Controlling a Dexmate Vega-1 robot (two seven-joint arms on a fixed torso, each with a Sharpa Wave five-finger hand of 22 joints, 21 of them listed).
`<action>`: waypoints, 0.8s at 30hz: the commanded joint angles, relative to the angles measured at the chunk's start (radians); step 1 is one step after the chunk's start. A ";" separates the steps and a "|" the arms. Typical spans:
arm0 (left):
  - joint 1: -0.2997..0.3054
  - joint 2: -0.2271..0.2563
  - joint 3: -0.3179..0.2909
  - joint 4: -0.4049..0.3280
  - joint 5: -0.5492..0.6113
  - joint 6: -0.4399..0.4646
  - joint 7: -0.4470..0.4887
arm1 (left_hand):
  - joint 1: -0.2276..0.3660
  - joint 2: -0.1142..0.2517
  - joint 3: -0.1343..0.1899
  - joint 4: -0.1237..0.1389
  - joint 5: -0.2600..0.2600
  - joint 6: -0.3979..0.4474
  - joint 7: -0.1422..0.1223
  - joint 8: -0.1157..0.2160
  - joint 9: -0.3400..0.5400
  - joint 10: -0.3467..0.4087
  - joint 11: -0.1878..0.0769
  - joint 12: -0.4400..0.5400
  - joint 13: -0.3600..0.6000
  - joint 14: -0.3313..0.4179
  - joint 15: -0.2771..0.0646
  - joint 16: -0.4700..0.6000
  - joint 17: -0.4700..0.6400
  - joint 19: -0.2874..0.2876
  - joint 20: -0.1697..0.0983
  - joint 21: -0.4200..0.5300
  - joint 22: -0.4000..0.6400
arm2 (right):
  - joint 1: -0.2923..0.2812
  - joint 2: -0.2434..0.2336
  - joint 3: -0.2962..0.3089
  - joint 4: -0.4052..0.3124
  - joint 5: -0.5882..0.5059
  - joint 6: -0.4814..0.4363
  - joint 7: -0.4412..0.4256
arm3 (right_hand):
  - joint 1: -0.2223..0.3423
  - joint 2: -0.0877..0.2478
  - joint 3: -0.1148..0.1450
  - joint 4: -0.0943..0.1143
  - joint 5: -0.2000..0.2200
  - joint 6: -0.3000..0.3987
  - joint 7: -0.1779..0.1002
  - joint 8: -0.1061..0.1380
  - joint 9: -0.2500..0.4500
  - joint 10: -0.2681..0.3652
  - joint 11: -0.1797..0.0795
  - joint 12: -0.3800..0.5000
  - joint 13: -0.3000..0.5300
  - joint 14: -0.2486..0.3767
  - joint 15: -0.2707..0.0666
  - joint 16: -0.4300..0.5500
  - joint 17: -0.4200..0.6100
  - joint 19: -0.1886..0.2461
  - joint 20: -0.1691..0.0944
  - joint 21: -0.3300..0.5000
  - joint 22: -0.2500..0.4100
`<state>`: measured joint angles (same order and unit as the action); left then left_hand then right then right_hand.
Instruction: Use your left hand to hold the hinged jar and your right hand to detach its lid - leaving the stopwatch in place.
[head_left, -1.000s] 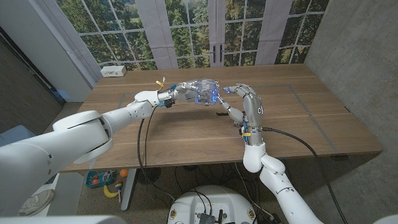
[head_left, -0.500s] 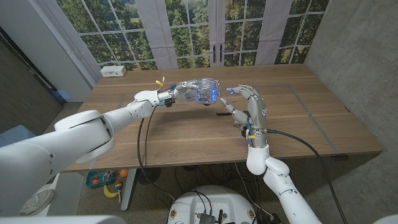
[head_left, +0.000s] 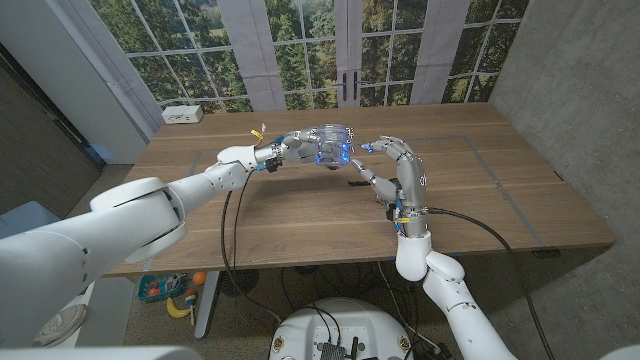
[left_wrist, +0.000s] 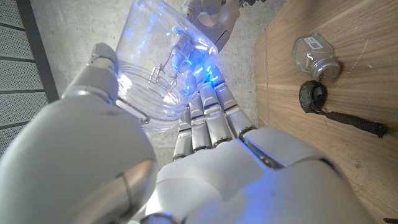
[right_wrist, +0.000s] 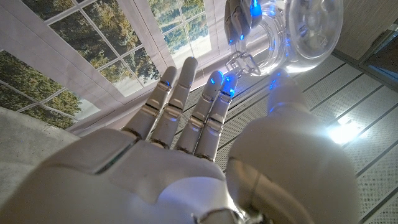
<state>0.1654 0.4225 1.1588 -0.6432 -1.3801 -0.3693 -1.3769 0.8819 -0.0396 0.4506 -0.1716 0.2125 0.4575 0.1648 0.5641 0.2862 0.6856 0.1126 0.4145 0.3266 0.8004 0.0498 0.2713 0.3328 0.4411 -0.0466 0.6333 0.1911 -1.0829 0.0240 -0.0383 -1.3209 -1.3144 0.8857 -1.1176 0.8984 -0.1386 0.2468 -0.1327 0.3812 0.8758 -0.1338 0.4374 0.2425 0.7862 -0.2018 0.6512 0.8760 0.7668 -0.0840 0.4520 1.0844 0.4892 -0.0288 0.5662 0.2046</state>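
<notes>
Above table: jar (head_left: 328, 144) in left hand (head_left: 290, 149)

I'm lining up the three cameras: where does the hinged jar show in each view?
Head view: hinged jar held above the table's far middle by the left hand.
Left wrist view: jar beyond that hand's fingers.
Right wrist view: jar past the right hand.
Shared landmark: the jar's wire clasp.
</notes>
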 joint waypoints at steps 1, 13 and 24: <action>-0.001 -0.012 -0.007 0.016 0.006 0.006 -0.001 | 0.133 0.219 0.104 0.103 0.136 0.346 -0.295 0.157 0.122 0.397 -0.314 0.019 0.296 0.149 -0.288 0.026 0.014 -0.002 -0.030 0.010 0.001 | 0.019 0.050 0.016 0.031 -0.028 0.023 0.001 | 0.017 0.001 -0.001 -0.008 0.008 0.011 0.000 0.015 0.009 0.011 -0.003 0.011 0.014 0.014 -0.137 0.017 0.018 0.005 -0.001 0.005 0.001; -0.003 -0.009 -0.006 0.022 0.006 0.009 -0.001 | 0.135 0.219 0.103 0.104 0.135 0.343 -0.297 0.158 0.125 0.398 -0.314 0.019 0.306 0.149 -0.288 0.025 0.017 -0.003 -0.030 0.013 0.001 | 0.054 0.081 0.016 0.069 -0.045 0.041 0.001 | 0.054 0.017 0.000 -0.015 0.022 0.022 -0.001 0.037 0.029 0.013 -0.003 0.028 0.040 0.018 -0.139 0.026 0.043 0.009 -0.001 0.008 0.003; -0.005 -0.002 -0.006 0.019 0.005 0.012 -0.001 | 0.137 0.220 0.103 0.104 0.134 0.343 -0.293 0.158 0.125 0.399 -0.314 0.018 0.314 0.150 -0.288 0.025 0.020 -0.003 -0.029 0.015 0.001 | 0.057 0.045 -0.023 0.063 -0.048 -0.011 0.001 | 0.052 0.007 -0.018 -0.006 0.036 -0.037 -0.012 0.033 0.049 -0.030 -0.005 0.015 0.045 -0.005 -0.136 0.002 0.051 0.003 -0.002 0.009 0.003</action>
<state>0.1627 0.4159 1.1525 -0.6245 -1.3752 -0.3620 -1.3778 0.8819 -0.0396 0.4479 -0.1689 0.2126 0.4576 0.1649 0.5641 0.2862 0.6856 0.1126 0.4222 0.3269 0.8002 0.0496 0.2779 0.3532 0.4413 -0.0462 0.6409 0.1912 -1.0334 0.0903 -0.0303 -1.2575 -1.3550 0.9077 -1.1191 0.9476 -0.1179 0.2366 -0.1385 0.4103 0.8513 -0.1459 0.4742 0.2860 0.7690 -0.2065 0.6728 0.9195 0.7750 -0.0855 0.4601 1.1324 0.4892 -0.0287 0.5701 0.2047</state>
